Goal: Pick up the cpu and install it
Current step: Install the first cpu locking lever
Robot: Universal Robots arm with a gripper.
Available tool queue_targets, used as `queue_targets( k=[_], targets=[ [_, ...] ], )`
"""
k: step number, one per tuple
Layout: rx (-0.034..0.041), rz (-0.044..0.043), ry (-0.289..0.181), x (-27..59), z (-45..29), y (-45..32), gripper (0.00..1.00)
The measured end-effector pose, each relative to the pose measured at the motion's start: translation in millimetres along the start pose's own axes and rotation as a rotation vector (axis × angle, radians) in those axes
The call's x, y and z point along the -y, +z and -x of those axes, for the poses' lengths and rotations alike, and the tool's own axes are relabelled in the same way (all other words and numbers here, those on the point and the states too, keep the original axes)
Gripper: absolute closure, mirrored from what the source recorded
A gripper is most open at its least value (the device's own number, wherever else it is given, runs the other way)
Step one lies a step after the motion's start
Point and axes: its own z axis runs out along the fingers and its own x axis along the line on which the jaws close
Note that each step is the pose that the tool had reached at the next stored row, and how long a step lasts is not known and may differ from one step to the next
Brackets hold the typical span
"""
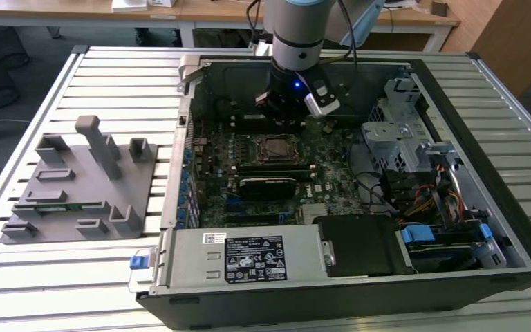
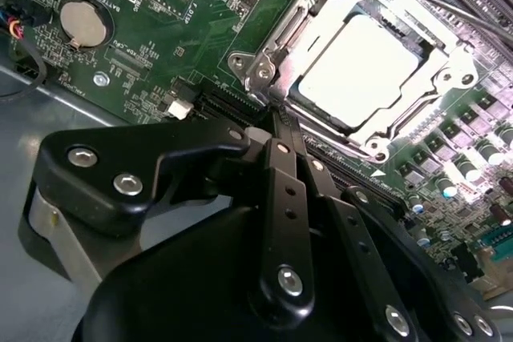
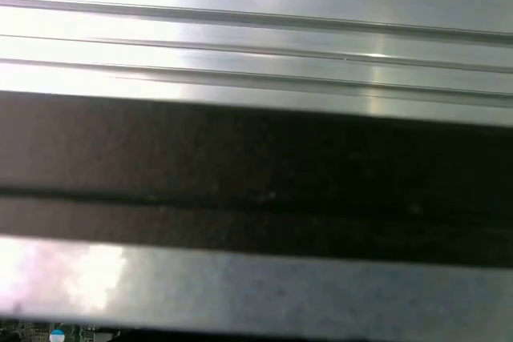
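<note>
Cpu (image 2: 365,70) sits flat inside the socket frame (image 2: 264,58) on the motherboard (image 2: 160,30), so we judge placement done. Gripper (image 2: 280,118) hovers just beside the socket, fingers together, holding nothing. We can't tell whether the frame is latched.

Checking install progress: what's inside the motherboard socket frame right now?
The cpu sits inside the socket frame, silvery top showing. Its underside and the contacts beneath are covered.

- A slatted metal table (image 1: 108,76) carries everything.
- A grey plastic tray (image 1: 77,187) lies on it toward the exterior view's left.
- An open computer case (image 1: 487,207) lies just beside the tray.
</note>
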Motion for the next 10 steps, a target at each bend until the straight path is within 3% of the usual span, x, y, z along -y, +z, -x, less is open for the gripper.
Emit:
queue_targets(
  k=[10],
  targets=[
    [0.0, -0.0001, 0.0, 2.0, -0.1, -0.2, 0.89]
  ],
)
